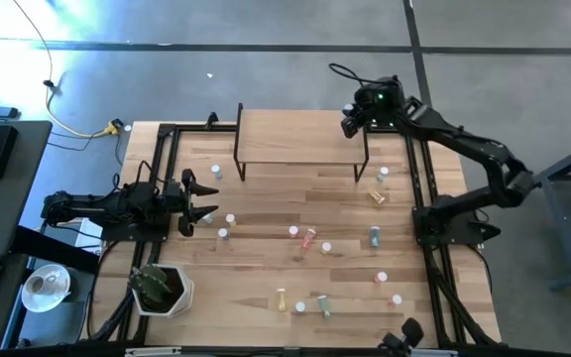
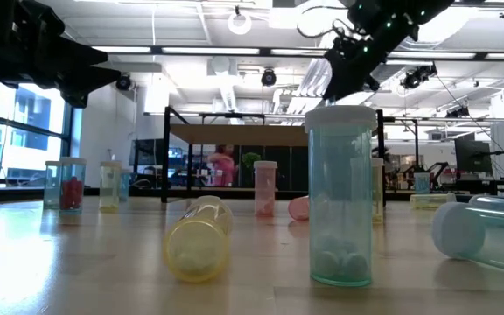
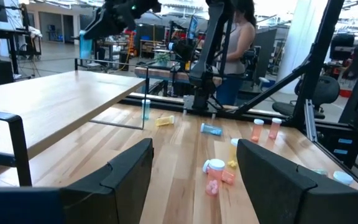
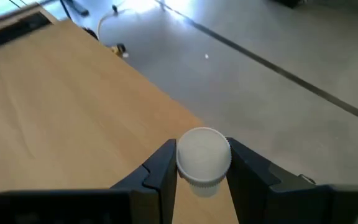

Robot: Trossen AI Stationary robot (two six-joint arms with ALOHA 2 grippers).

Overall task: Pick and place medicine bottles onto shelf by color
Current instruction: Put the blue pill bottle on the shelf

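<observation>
The shelf point(image 1: 295, 139) stands at the table's far edge, a light-wood board on thin black legs. My right gripper point(image 1: 349, 123) hovers over its far right corner, shut on a medicine bottle with a white cap point(image 4: 202, 155) and a bluish body point(image 3: 84, 45). Several more medicine bottles lie or stand scattered on the tabletop, among them a pink one point(image 1: 310, 239), a yellow one point(image 1: 377, 196) and a blue one point(image 1: 375, 236). My left gripper point(image 1: 204, 198) waits open at the table's left side, level, with nothing between its fingers point(image 3: 129, 171). My right gripper pinches the bottle between its two fingers point(image 4: 160, 163), which sit on opposite sides at and just below the white cap point(image 4: 202, 144). It comes at the bottle slanting downward from the table's right. The bottle is lifted clear above the shelf board point(image 4: 61, 106), cap up, body hanging below.
A potted plant point(image 1: 162, 288) stands at the near left corner. Black frame rails point(image 1: 426, 178) run along the table's sides. A person point(image 3: 235, 37) stands beyond the table. In the low view a clear bluish bottle point(image 2: 341, 197) and a lying yellow one point(image 2: 199, 238) are close by.
</observation>
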